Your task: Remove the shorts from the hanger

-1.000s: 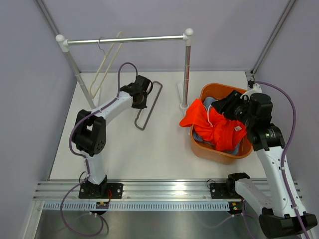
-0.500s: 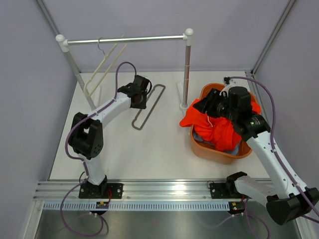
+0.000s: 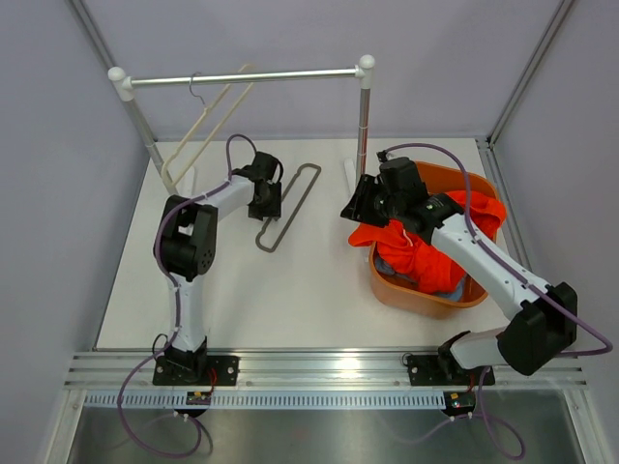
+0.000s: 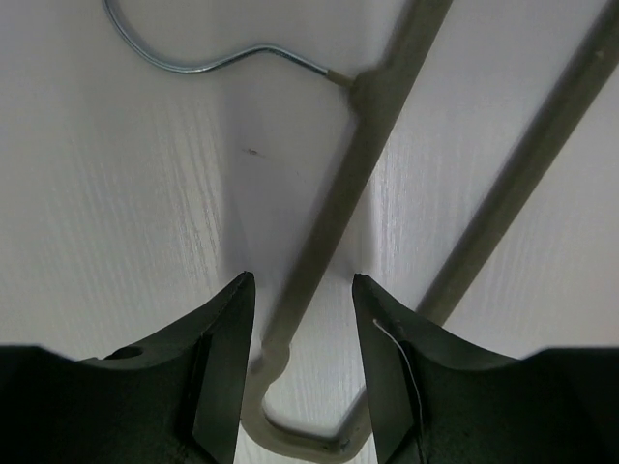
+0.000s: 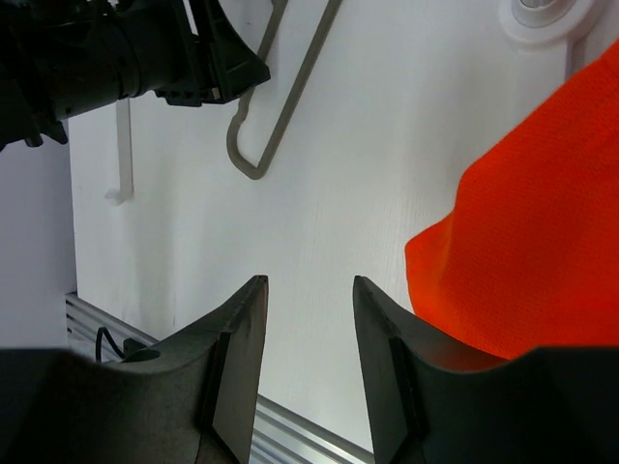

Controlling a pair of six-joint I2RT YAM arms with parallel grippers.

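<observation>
The orange shorts (image 3: 426, 253) lie heaped in an orange basket (image 3: 426, 302), one corner draped over its left rim (image 5: 542, 242). A sliver of light blue shorts (image 3: 386, 263) shows under them. A bare grey hanger (image 3: 290, 206) lies flat on the table. My left gripper (image 3: 264, 205) hovers low over its near end, open, its jaws astride one bar (image 4: 387, 97) without touching it (image 4: 300, 280). My right gripper (image 3: 351, 208) hangs open and empty over the table just left of the basket (image 5: 308, 282).
A clothes rail (image 3: 242, 77) crosses the back, with a cream hanger (image 3: 208, 121) hooked on it at the left. Its right post (image 3: 363, 135) and round foot (image 5: 542, 14) stand just behind my right gripper. An aluminium rail (image 3: 319, 372) runs along the near edge.
My left gripper has opened and come down to the grey hanger, resting on the table. My right arm has swung left from over the basket to the table beside it.
</observation>
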